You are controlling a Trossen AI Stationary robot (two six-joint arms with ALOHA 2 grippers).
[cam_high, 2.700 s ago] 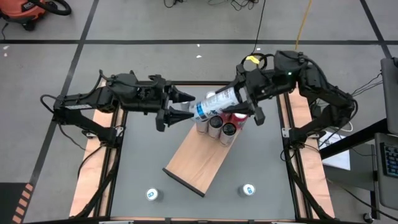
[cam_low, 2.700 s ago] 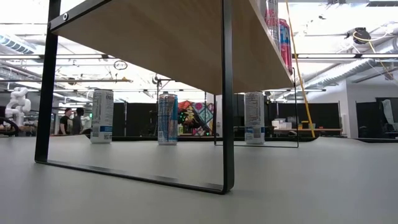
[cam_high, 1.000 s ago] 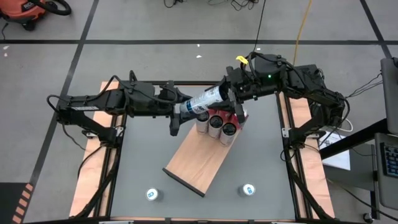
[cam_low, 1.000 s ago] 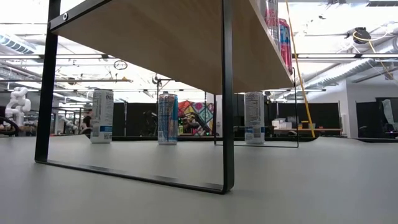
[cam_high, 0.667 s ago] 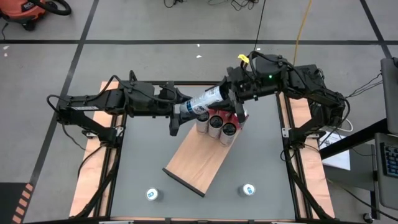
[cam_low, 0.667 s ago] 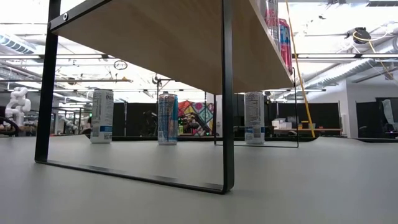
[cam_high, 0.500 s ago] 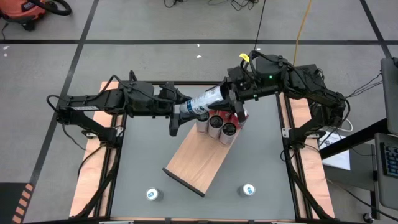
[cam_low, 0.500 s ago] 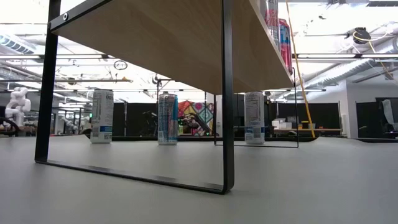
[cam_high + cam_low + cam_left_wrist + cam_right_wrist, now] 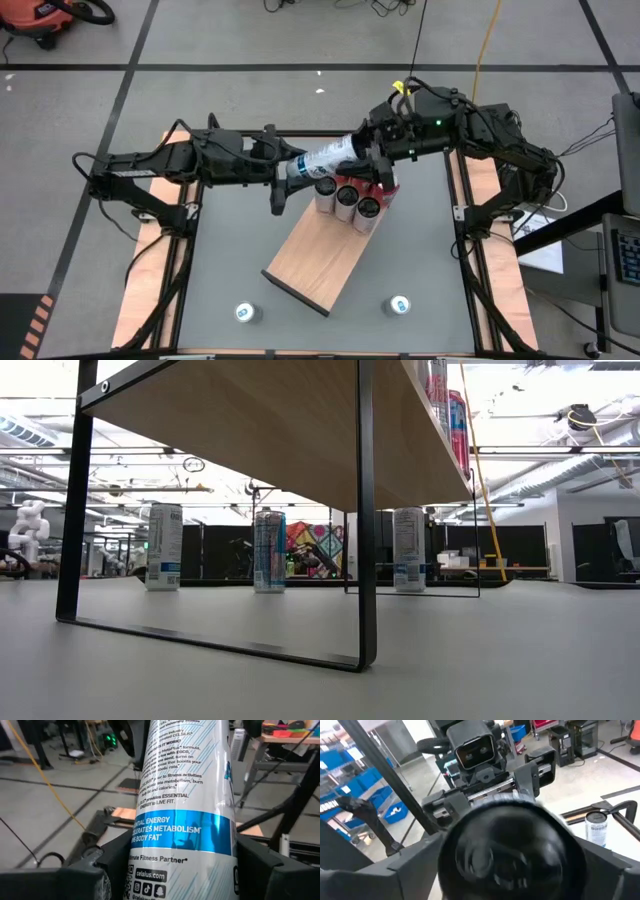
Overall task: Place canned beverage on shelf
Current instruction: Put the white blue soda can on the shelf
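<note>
A tall white-and-blue can [image 9: 325, 160] hangs level above the far end of the shelf [image 9: 315, 255], between my two grippers. My left gripper [image 9: 290, 172] is shut on the can's left end. My right gripper [image 9: 372, 160] is open, with its fingers standing on either side of the can's right end [image 9: 510, 852]. That end is blurred in the right wrist view while the fingers are sharp. Several cans [image 9: 350, 200] stand upright on the shelf's far end, below the held can. The low view shows the shelf's underside [image 9: 260, 420]. My left gripper pinches the can's lower part [image 9: 182, 855], near its bottom end, between its two fingers [image 9: 100, 870]. The fingers come level from the table's left and lie along the can. The can is lifted clear and lies about level, pointing toward the right gripper.
Two more cans stand on the grey tabletop near its front edge [image 9: 246, 313] [image 9: 398, 305]. The low view shows cans on the table [image 9: 269, 551] behind the shelf's black leg frame [image 9: 365, 560]. Bare shelf board lies on the near side of the standing cans.
My right gripper has rolled about the line it points along, staying at the can's right end. The can has passed from my right gripper's hold to my left gripper's.
</note>
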